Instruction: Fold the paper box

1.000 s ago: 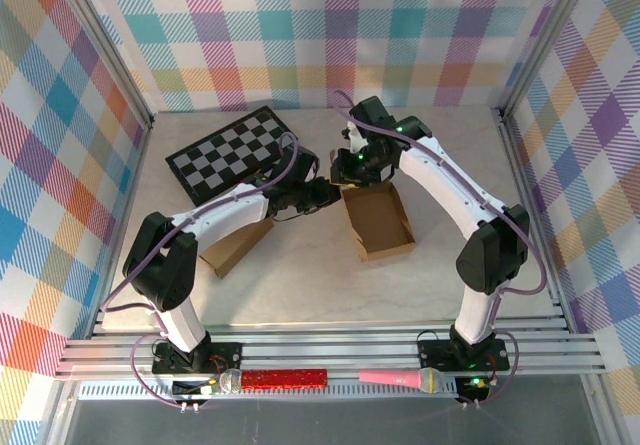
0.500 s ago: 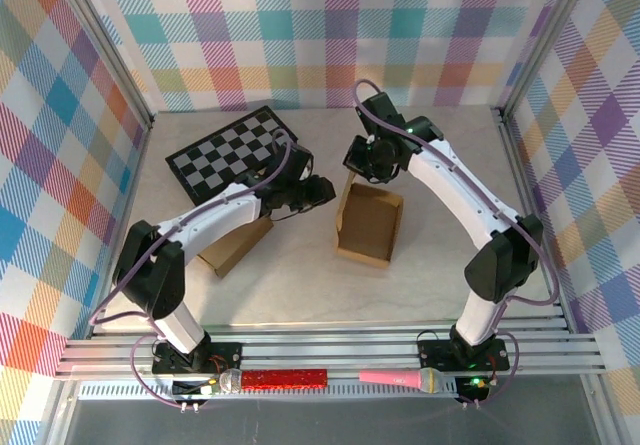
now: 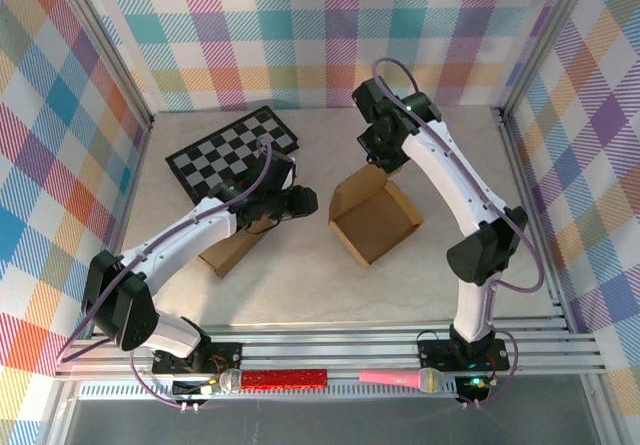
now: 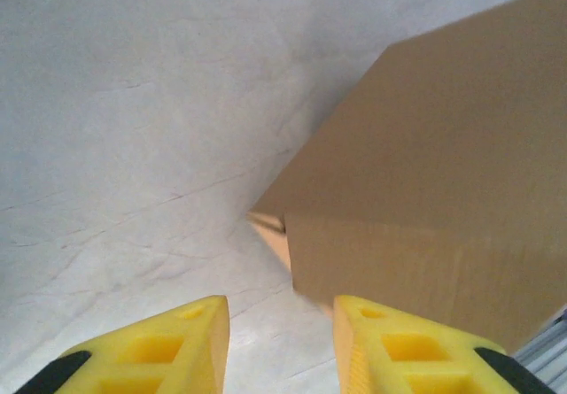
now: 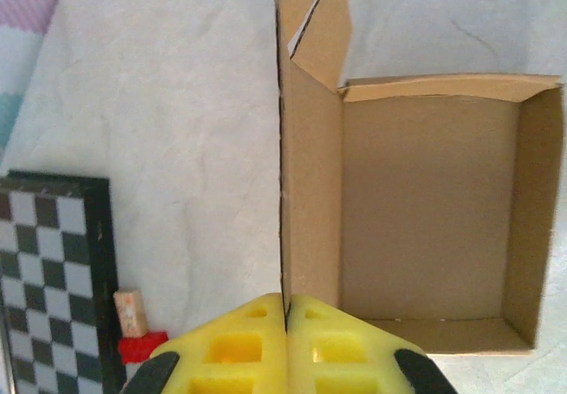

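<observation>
- The box [image 3: 372, 220] stands open-topped, right of the chessboard [image 3: 232, 152].
- The right gripper [image 5: 285, 304] is pinched tight on the box wall that faces the chessboard.
- The left gripper [image 4: 279, 307] is between chessboard and box, its fingers a narrow gap apart and holding nothing.

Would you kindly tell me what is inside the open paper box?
Only bare cardboard floor and walls show inside the paper box; the right gripper, pinched on its wall, hides a near corner.
</observation>
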